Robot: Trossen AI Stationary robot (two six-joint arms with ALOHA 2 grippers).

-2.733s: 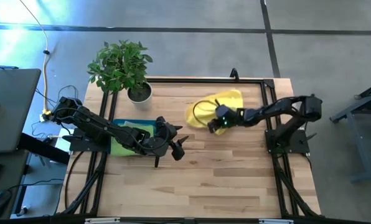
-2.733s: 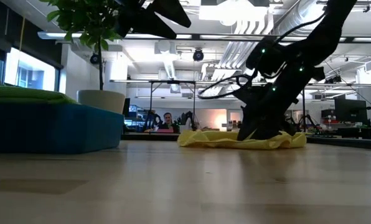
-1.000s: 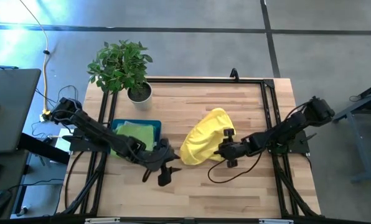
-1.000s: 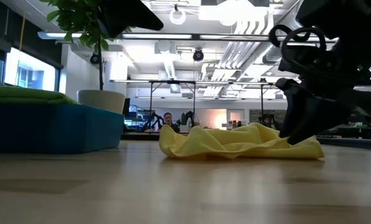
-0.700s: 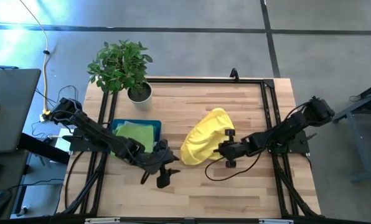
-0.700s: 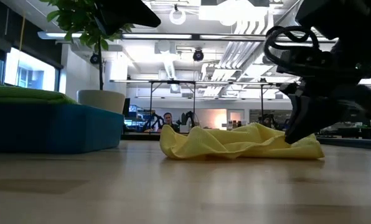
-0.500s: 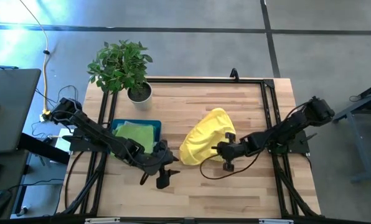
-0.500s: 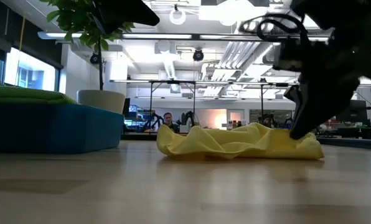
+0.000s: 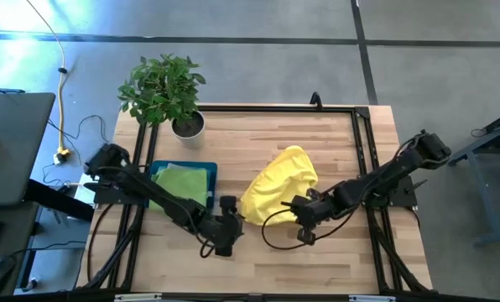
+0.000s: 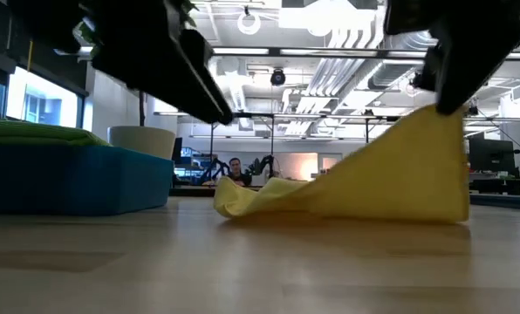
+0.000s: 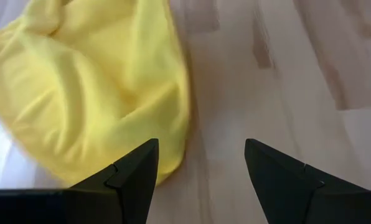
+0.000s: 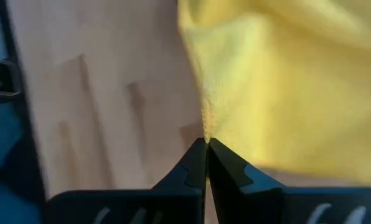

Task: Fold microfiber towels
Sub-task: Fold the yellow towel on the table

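Yellow microfiber towel (image 9: 275, 186) lies crumpled mid-table, one corner pinched and raised by the clenched right gripper (image 12: 206, 144). Left gripper (image 11: 198, 163) (fingers spread wide, holding nothing) hovers beside the towel's near edge; it should probably grasp the opposite corner so both arms can stretch the cloth flat.

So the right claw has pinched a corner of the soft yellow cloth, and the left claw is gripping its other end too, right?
Not quite. The right gripper is shut on the soft yellow cloth, lifting a corner, but the left gripper is open beside the cloth's edge, holding nothing, as the left wrist view shows.
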